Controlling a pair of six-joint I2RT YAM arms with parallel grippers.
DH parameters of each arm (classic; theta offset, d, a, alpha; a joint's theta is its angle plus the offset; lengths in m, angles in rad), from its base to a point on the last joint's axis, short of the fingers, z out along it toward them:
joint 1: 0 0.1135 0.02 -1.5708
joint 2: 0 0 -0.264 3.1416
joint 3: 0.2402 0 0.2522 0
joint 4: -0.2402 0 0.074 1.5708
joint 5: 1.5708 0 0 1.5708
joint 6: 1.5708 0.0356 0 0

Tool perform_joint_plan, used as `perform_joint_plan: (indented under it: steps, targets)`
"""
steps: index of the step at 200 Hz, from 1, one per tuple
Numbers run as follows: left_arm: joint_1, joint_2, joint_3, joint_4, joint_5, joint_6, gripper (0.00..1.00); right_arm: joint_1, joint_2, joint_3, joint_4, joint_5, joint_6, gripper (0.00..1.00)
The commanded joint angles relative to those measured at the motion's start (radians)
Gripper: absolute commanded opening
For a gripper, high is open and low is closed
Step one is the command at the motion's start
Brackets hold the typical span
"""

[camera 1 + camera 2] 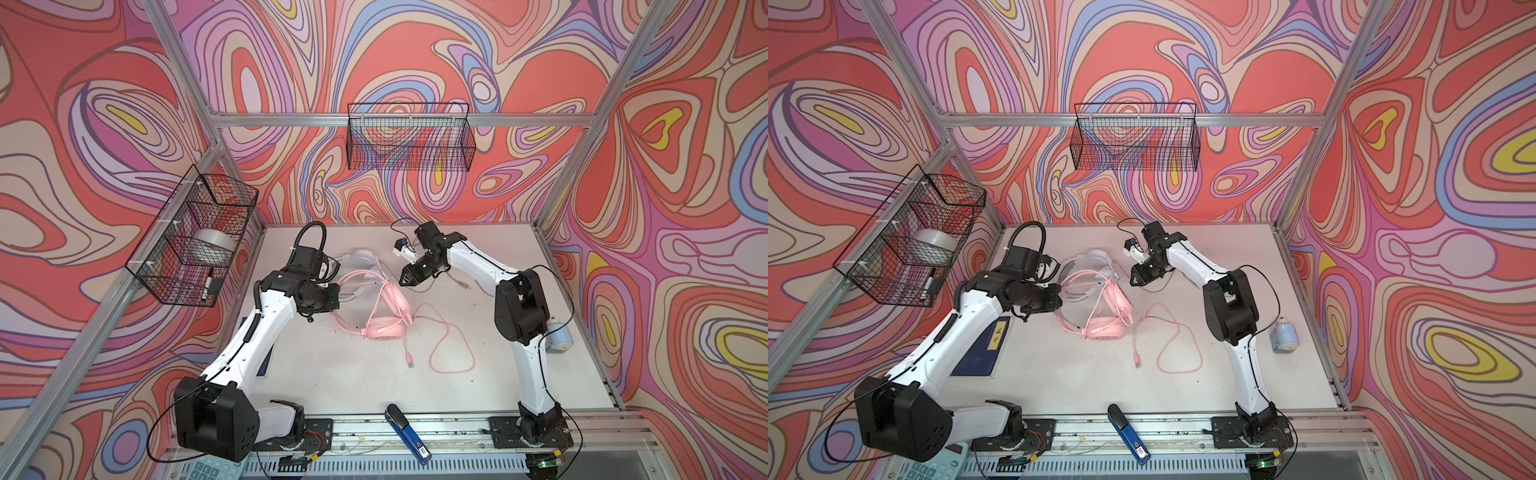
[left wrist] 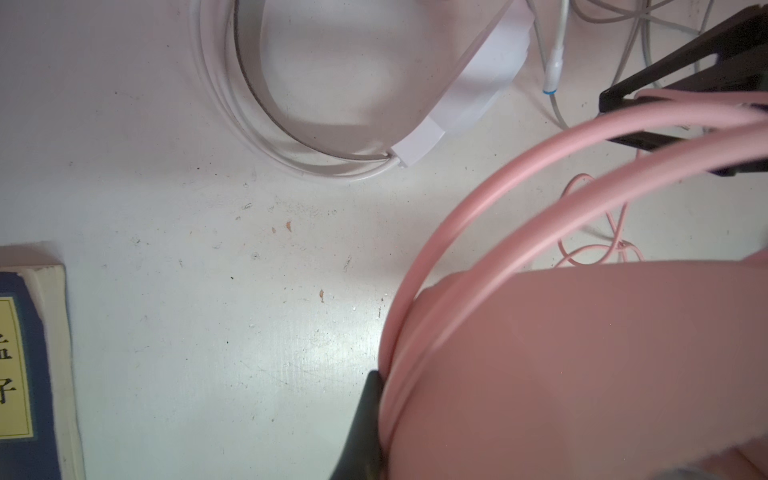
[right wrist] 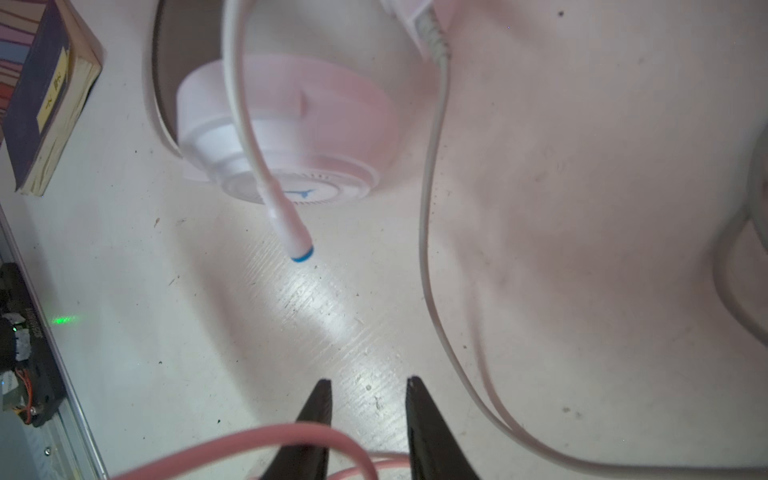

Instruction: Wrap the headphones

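Note:
The pink headphones (image 1: 384,328) (image 1: 1104,328) are held up over mid-table, their pink cable (image 1: 453,345) (image 1: 1179,345) looping loosely to the right. My left gripper (image 1: 336,297) (image 2: 386,382) is shut on the pink headband (image 2: 478,199); only one of its fingers (image 2: 368,415) shows. The white headphones (image 1: 361,259) (image 1: 1096,259) lie just behind, with the earcup (image 3: 291,137), the blue-tipped mic boom (image 3: 301,253) and the grey cable (image 3: 432,249) in the right wrist view. My right gripper (image 1: 403,282) (image 3: 370,380) hovers open over bare table, with a pink cable strand (image 3: 249,440) crossing low by its fingers.
A blue book (image 1: 980,353) (image 2: 25,361) lies under the left arm. A blue stapler (image 1: 407,432) sits at the front rail, and a small bottle (image 1: 1285,334) stands at the right edge. Wire baskets hang on the left wall (image 1: 195,237) and the back wall (image 1: 409,141). A calculator (image 1: 930,465) is at the front left.

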Motion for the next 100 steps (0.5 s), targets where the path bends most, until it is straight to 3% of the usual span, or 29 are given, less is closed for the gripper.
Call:
perform_joint_plan:
  steps: [1, 100]
  targets:
    - [0.014, -0.037, 0.014, 0.034, 0.088, -0.002, 0.00, -0.008, -0.086, -0.049, 0.096, -0.017, 0.069, 0.35]
    - [0.029, -0.037, -0.027, 0.068, 0.122, -0.015, 0.00, -0.038, -0.378, -0.477, 0.333, -0.015, 0.222, 0.49]
